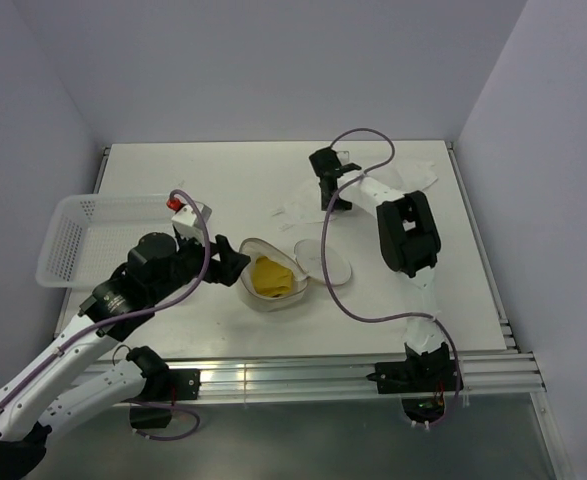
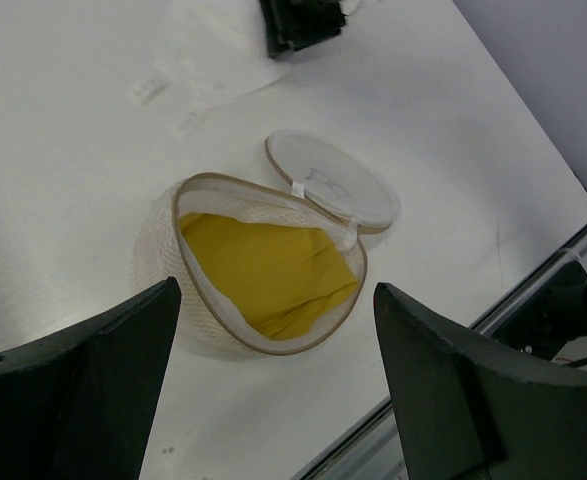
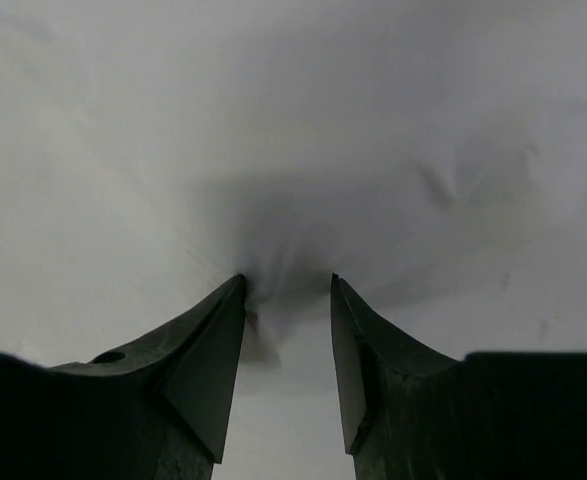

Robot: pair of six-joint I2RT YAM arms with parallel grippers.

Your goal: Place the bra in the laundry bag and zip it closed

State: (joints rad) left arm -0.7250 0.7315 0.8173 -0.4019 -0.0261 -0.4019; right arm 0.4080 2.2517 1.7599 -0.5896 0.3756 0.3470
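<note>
Inside the laundry bag (image 2: 158, 250) lies a yellow cloth; still to do: put the bra in, fold the lid (image 2: 333, 180) over, then zip. Left gripper (image 2: 275, 290) hovers beside the bag, spread, empty. Right gripper (image 3: 288, 282), beyond the bag, touches white cloth (image 3: 293, 120); grip I cannot tell.

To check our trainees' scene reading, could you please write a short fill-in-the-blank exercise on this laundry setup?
1. The bra lies ____ the bag.
2. The bag's lid is flipped ____, not zipped.
3. In the top view, the basket stands to the ____ of the bag.
4. The left gripper hangs by the bag holding ____.

Missing words: outside; open; left; nothing.
</note>
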